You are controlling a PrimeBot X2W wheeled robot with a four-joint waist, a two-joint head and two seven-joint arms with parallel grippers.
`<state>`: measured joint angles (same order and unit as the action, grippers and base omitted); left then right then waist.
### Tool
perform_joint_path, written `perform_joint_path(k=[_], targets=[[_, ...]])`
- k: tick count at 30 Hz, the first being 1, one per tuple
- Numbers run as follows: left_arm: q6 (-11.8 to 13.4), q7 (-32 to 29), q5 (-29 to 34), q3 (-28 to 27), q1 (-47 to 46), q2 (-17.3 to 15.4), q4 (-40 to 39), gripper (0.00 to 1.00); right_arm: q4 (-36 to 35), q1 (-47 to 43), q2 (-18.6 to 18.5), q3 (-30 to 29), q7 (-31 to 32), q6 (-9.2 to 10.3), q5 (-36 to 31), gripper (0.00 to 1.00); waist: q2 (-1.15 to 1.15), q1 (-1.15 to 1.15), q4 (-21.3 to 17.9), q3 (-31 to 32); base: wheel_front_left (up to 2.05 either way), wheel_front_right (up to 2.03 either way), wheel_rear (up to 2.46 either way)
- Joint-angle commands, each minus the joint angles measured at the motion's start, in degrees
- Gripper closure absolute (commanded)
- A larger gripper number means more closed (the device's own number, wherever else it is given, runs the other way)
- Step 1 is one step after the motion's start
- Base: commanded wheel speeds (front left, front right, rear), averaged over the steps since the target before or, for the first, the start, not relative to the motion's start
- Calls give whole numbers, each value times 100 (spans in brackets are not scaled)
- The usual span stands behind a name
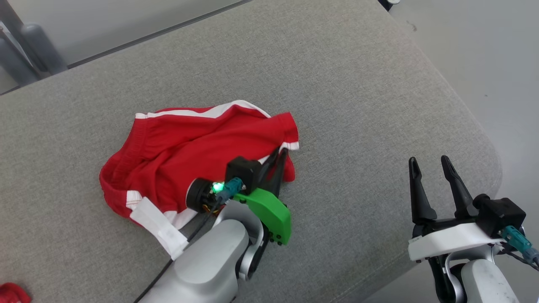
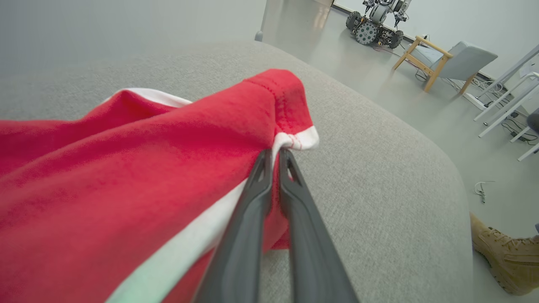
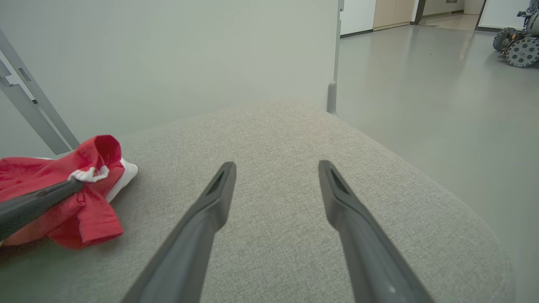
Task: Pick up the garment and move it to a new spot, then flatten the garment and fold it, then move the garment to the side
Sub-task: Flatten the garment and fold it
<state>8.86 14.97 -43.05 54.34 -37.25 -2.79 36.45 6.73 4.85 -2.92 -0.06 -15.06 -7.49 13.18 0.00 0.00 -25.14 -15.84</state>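
Red garment point(image 1: 189, 143) lies crumpled on the grey cushion point(image 1: 358, 92), its white-trimmed corner pinched tight in my left gripper point(image 2: 274, 155). My right gripper point(image 1: 429, 162) hangs well apart, fingers spread wide, empty. I should lift slowly, high enough that the cloth hangs clear, watching that the thin hem doesn't slip.

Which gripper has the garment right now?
The left gripper, green bracket, pinches the red garment at its white-trimmed hem; the right gripper, white bracket, is open and empty.

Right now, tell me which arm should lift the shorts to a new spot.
Left: the left tool is shut on the red shorts; the right tool hangs open over the cushion, apart from the cloth.
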Motion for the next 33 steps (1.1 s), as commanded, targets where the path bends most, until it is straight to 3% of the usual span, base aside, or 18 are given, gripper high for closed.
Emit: perform_joint_path(k=[1, 2, 3, 12, 22, 33], targets=[[-36, 24, -38, 160, 65, -23, 18, 51, 14, 15, 2, -14, -18, 0, 10, 0, 0, 0, -6, -27, 0, 0, 0], [-61, 25, -94, 237, 60, -23, 28, 7, 20, 3, 2, -24, -18, 0, 7, 0, 0, 0, -1, -39, 0, 0, 0], [-74, 26, -202, 301, 84, -23, 46, 0, 22, -7, 3, -38, -18, 0, 6, 0, 0, 0, 11, -47, 0, 0, 0], [-77, 6, -241, 766, -157, -22, 190, 0, 60, -93, 2, -108, -18, 0, -96, 0, 0, 0, 201, 123, 0, 0, 0], [220, -13, -170, 1059, -580, -19, 302, 0, 49, -107, 1, 1, -18, 0, -137, 0, 0, 0, 157, 225, 0, 0, 0], [493, -484, -156, 1611, -975, -23, 546, 0, 44, 26, 2, 106, -18, 0, 83, 0, 0, 0, -86, -106, 0, 0, 0]])
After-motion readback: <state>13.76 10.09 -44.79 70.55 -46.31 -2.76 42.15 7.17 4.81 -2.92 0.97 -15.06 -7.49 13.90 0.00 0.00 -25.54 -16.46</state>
